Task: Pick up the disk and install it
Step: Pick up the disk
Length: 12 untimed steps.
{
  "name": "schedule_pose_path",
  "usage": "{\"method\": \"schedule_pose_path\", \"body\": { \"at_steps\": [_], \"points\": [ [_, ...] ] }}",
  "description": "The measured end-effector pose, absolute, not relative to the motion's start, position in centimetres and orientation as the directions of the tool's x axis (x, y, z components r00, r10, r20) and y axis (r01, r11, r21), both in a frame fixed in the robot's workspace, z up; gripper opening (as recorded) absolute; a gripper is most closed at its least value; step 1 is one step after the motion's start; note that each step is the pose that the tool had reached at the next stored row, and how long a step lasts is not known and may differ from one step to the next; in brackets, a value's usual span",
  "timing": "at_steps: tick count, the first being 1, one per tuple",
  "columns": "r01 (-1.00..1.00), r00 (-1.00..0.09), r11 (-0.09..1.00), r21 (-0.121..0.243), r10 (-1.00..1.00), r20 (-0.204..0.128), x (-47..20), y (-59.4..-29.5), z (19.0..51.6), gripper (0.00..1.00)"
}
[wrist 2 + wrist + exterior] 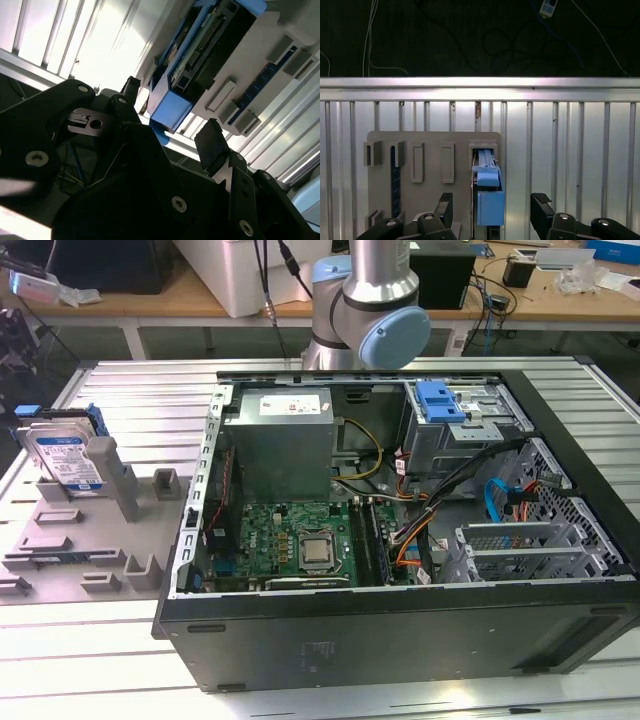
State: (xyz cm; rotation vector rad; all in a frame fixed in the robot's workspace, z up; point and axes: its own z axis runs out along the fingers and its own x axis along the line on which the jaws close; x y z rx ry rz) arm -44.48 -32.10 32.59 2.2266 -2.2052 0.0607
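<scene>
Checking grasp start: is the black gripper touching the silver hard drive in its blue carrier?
Apart. In the first wrist view the open gripper flanks the blue-framed silver disk, with gaps on both sides.

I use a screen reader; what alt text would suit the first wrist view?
A disk in a blue carrier stands on edge in a slot of a grey holder on a ribbed metal table. The open gripper frames it between two black fingers in the foreground, not touching it.

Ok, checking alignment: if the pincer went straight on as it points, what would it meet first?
Probably the disk, standing on edge in the grey holder, centred ahead of the open pincer; depth is unclear.
</scene>
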Motion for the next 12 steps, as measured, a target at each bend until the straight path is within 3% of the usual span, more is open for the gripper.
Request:
{"method": "schedule_pose_path", "body": {
  "at_steps": [12],
  "points": [
    [-1.000, 0.021, -0.021, -0.023, -0.999, 0.033, -44.6, -32.1, 31.2, 0.72]
  ]
}}
